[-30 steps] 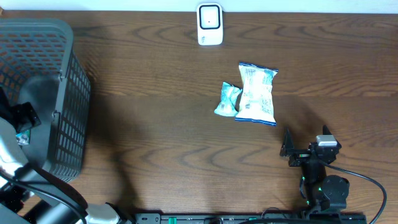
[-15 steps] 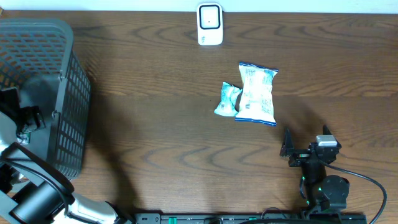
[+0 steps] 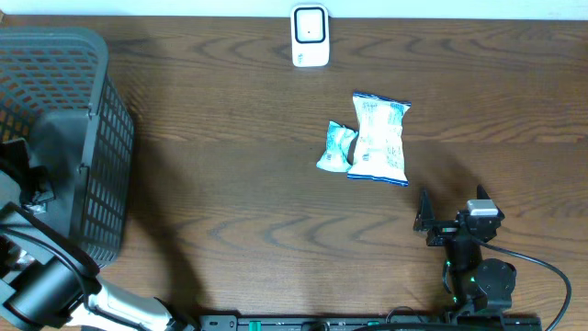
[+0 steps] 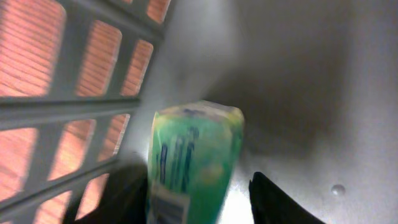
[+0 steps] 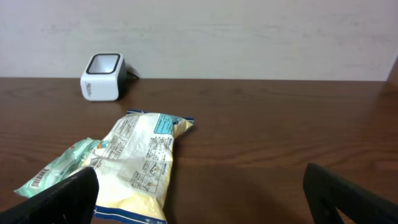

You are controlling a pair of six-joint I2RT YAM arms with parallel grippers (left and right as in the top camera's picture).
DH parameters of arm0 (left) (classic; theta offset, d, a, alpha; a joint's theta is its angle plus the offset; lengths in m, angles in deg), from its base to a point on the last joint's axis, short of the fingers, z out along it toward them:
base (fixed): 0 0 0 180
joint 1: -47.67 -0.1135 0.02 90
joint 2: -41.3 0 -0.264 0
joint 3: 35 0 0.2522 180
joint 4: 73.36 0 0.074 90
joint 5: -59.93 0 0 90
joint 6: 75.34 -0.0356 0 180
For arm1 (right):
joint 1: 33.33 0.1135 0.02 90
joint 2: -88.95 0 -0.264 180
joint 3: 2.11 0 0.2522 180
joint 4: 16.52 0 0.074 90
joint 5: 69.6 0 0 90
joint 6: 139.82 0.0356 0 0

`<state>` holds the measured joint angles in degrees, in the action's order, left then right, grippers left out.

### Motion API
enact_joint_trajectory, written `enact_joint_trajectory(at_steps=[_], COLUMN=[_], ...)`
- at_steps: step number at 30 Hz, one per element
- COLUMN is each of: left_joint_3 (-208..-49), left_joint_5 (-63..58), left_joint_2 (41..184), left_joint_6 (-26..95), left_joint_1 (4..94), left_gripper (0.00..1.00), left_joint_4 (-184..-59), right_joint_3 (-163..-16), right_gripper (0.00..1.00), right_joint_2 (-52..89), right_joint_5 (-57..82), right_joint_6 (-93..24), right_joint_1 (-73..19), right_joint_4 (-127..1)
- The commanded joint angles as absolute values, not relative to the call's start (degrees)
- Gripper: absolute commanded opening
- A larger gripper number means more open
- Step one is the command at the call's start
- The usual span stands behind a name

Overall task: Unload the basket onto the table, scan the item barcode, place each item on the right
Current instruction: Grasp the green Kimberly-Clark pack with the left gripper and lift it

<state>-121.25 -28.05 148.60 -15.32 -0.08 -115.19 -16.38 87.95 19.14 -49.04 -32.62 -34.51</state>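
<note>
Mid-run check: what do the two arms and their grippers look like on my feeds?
Right arm: black, rounded joints, small green lights, a grey camera block at the wrist, a black cable looping off sideways. Right gripper: dark, pointed fingers. Left arm: black round link, pale grey link, black cables. Left gripper: dark fingers, blurred.
</note>
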Motion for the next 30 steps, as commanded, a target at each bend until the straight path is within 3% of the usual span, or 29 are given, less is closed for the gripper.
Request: enact_joint_trajectory(at_steps=[1, 5, 6, 15, 22, 26, 30], left_joint_3=[-120.53, -120.60, -120.62, -120.69, -120.69, -120.69, -120.69], left_joint_5=[-25.93, -25.93, -25.77, -5.14, 7.69, 17.46, 22.40], left_joint_2=[149.41, 148.34, 147.66, 132.91, 120.45, 115.49, 111.64], left_joint_6=[-13.73, -10.53, -9.09, 4.72, 24.98, 36.00, 41.14], left_joint_1=[-0.21, -0.21, -0.21, -0.21, 0.62, 5.35, 15.64], left_gripper=[0.43, 0.09, 0.08, 0.07, 0.07, 0.07, 0.07], left_joint_4=[-115.45, -115.11, -114.82, -107.17, -98.54, -89.62, -83.06], right_joint_3=[-16.23, -16.23, -16.23, -16.23, -16.23, -16.23, -16.23], right_gripper=[0.99, 0.99, 0.99, 0.99, 0.99, 0.99, 0.99], right_joint_2=[88.13, 88.13, 88.13, 88.13, 88.13, 88.13, 88.13], right_joint_5=[19.20, 19.23, 19.23, 19.20, 19.23, 19.23, 19.23], right_joint_6=[-49.46, -49.46, -49.46, -49.46, -49.48, -49.46, -49.46], right_joint_1=[-33.34, -33.34, -33.34, -33.34, -33.34, -33.34, -33.34], right_joint_4=[-34.60, -34.62, -34.60, -34.62, -34.60, -34.60, -34.60])
